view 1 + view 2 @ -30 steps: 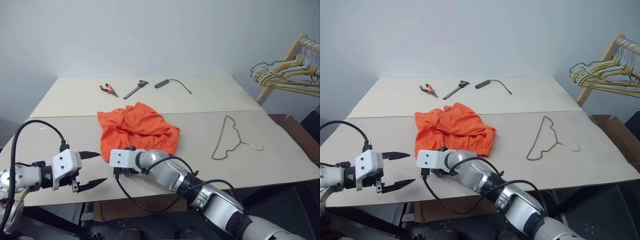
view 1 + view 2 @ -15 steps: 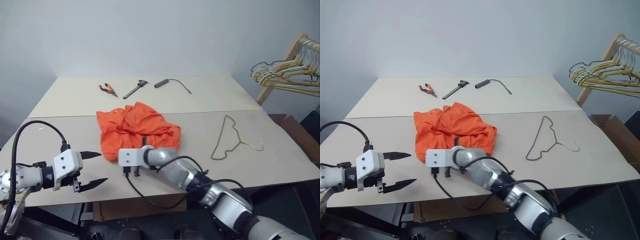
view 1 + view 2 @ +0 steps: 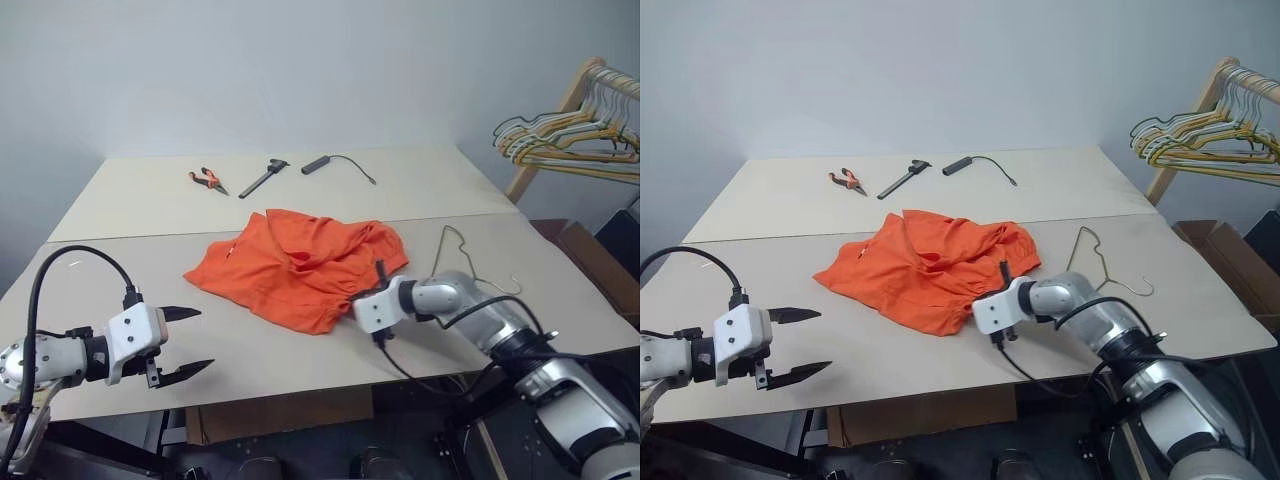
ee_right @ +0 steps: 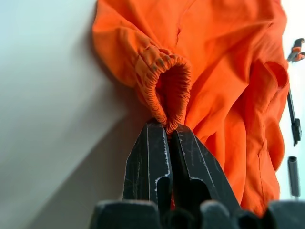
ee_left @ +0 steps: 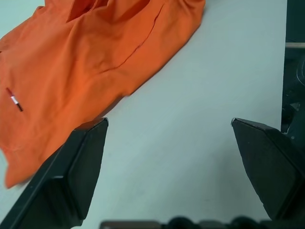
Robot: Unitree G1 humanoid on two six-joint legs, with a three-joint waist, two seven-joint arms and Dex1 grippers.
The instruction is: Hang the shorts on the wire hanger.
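The orange shorts (image 3: 300, 265) lie spread across the middle of the table, stretched toward the right. My right gripper (image 4: 167, 128) is shut on the gathered elastic waistband at their right edge, just above the tabletop; the head views show it there too (image 3: 379, 272). The thin dark wire hanger (image 3: 1089, 231) lies flat just right of that gripper, partly hidden behind my right arm. My left gripper (image 3: 182, 345) hovers open near the table's front left edge, apart from the shorts (image 5: 81, 62), with nothing between its fingers (image 5: 83, 162).
At the table's back lie orange-handled pliers (image 3: 207, 179), a black hand tool (image 3: 265, 178) and a grey cylinder with a cable (image 3: 318, 163). A wooden rack with several pale hangers (image 3: 570, 135) stands at the right, with a cardboard box (image 3: 592, 262) below it.
My right gripper closed on the shorts' waistband and swung right, dragging the bunched shorts out wider across the table. The left gripper stayed still and open. The camera view shifted slightly.
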